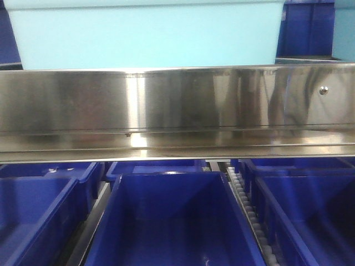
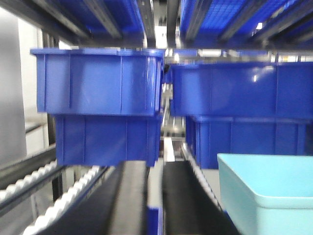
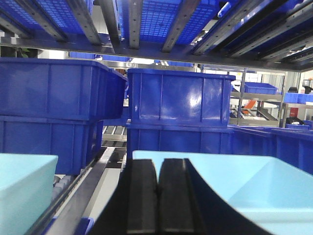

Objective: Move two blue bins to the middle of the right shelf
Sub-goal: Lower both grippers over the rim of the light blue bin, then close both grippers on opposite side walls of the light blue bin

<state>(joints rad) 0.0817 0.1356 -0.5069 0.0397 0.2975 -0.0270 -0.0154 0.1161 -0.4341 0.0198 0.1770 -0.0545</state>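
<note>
1. Blue bins are being seen in the left wrist view, stacked two-high on a shelf lane ahead: an upper blue bin (image 2: 100, 81) is being carried on a lower blue bin (image 2: 105, 139). A second blue stack (image 2: 242, 90) is being shown just beside them to the right, w/ a narrow gap betw.
2. In the right wrist view, a centre blue stack (image 3: 178, 98) and a left blue stack (image 3: 49, 88), both two-high, are being shown w/ a roller lane (image 3: 113, 131) betw. them.
3. The left hand (image 2: 154, 169) is being shown spread. Its black fingers (image 2: 120, 200) are apart, w/ only open space betw. them.
4. The right hand (image 3: 157, 164) is being shown pressed together, fingers touching, nothing pinched.
5. A light-blue bin (image 2: 264, 191) is being seen near the left hand, at lower right. A pale bin (image 3: 230, 171) is being seen just behind the right hand, and another pale bin (image 3: 24, 181) at the left edge.
6. In the front view, a steel shelf rail (image 1: 177, 111) is being shown across the frame. A light-blue tub (image 1: 144, 33) is above it and an open blue bin (image 1: 177, 221) below, beside a roller track (image 1: 248, 205).
</note>
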